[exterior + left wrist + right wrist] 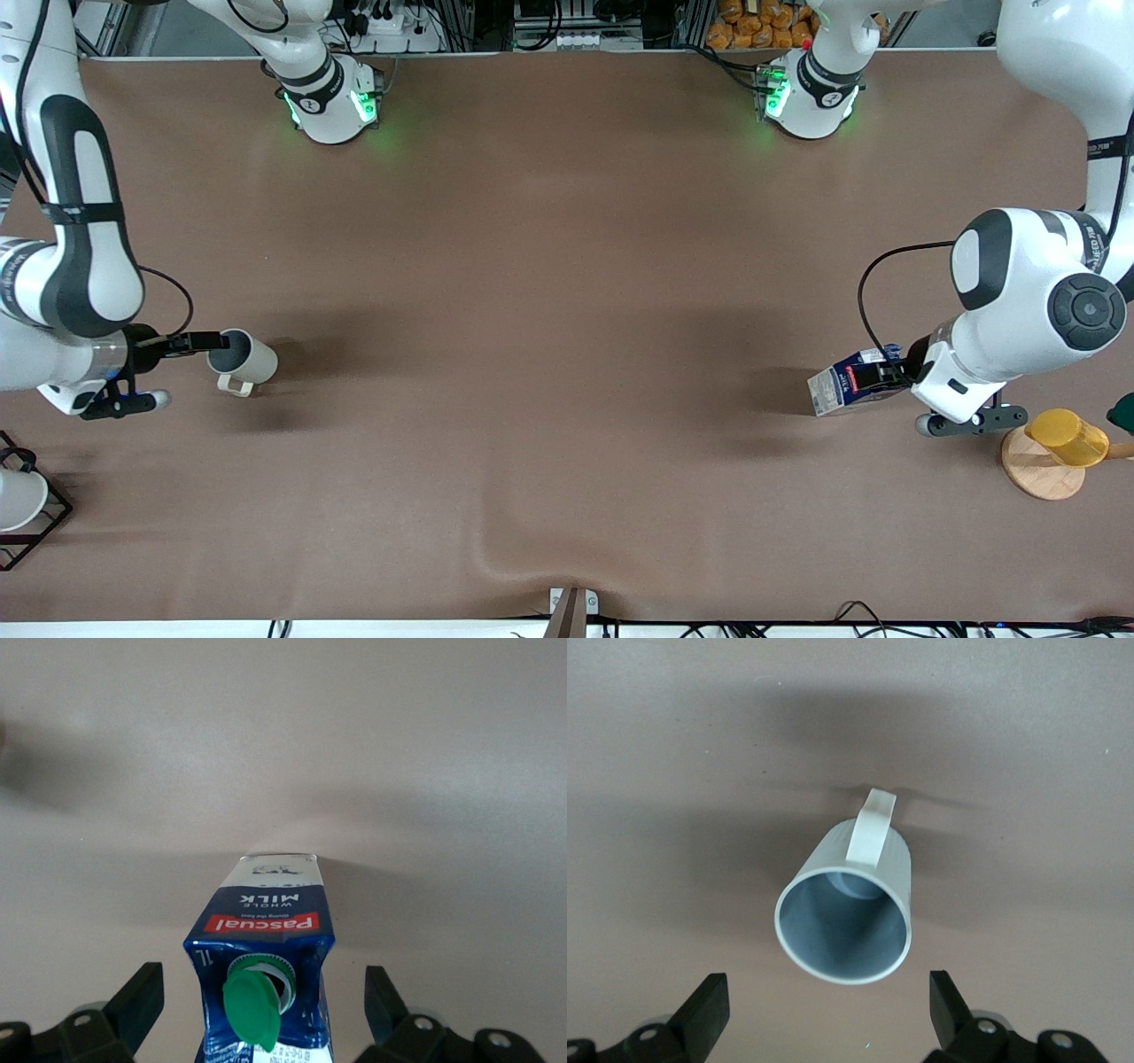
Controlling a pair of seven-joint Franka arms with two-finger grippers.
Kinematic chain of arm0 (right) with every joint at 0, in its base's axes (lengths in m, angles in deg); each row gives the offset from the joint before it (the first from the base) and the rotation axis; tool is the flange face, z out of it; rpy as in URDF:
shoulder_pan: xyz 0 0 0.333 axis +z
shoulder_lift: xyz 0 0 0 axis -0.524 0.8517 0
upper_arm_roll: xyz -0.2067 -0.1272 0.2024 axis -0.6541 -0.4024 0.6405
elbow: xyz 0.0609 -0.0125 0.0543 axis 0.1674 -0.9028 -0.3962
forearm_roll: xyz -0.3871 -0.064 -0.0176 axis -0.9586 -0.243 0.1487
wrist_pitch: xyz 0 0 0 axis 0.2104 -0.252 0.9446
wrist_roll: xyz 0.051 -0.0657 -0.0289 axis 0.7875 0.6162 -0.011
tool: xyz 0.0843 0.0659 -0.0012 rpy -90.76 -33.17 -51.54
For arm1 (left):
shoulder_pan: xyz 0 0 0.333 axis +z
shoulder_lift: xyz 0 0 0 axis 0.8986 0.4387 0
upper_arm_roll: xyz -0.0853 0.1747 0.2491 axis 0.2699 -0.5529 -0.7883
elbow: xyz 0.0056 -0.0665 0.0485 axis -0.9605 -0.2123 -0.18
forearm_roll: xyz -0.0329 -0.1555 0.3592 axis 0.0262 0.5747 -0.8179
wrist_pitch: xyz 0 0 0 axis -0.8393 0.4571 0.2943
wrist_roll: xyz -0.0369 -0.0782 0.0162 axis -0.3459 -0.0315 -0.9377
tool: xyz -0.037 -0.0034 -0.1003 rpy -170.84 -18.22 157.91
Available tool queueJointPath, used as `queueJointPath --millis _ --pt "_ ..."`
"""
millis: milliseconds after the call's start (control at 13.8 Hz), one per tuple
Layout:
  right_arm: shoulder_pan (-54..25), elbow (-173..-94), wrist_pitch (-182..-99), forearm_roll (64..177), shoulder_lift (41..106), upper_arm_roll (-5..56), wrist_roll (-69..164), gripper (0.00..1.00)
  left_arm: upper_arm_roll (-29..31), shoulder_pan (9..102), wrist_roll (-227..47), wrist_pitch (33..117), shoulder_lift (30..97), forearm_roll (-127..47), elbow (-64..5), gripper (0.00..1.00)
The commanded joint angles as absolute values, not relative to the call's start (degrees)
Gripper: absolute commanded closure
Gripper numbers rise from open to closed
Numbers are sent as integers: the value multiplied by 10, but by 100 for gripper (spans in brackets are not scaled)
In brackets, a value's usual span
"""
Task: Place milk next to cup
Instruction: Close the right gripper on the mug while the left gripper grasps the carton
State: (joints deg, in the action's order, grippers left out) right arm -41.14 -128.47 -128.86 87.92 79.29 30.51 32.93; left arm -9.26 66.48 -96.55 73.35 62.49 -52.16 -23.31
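The milk, a dark blue carton with a red band and whitish base, stands upright near the left arm's end of the table. My left gripper is open around its top. In the left wrist view the fingers stand clear on both sides of the milk, with the green cap between them, at my left gripper. The cup, a beige mug with grey inside, stands upright near the right arm's end. Its mouth faces my open, empty right gripper. In the right wrist view the cup stands just ahead of my right gripper.
A yellow cup lies on a wooden disc beside the left gripper, nearer the front camera. A white cup sits in a black wire rack at the right arm's end. The brown table cover has a wrinkle near the front edge.
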Motion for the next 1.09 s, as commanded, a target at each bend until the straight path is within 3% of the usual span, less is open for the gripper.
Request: queueJointPath --millis 0,291,582,1018 --pt "-413 -1307 -1306 858 790 308 314 0 -93 667 -972 743 613 -520 -256 0" --pt "-421 -1309 -1320 857 807 308 284 0 -93 670 -972 756 612 -520 -269 0" --pt "-432 -1309 -1373 857 840 308 250 0 -93 670 -972 756 612 -520 -269 22" --pt "-442 -1328 -1407 857 852 308 239 0 -91 669 -973 751 611 -519 -271 28"
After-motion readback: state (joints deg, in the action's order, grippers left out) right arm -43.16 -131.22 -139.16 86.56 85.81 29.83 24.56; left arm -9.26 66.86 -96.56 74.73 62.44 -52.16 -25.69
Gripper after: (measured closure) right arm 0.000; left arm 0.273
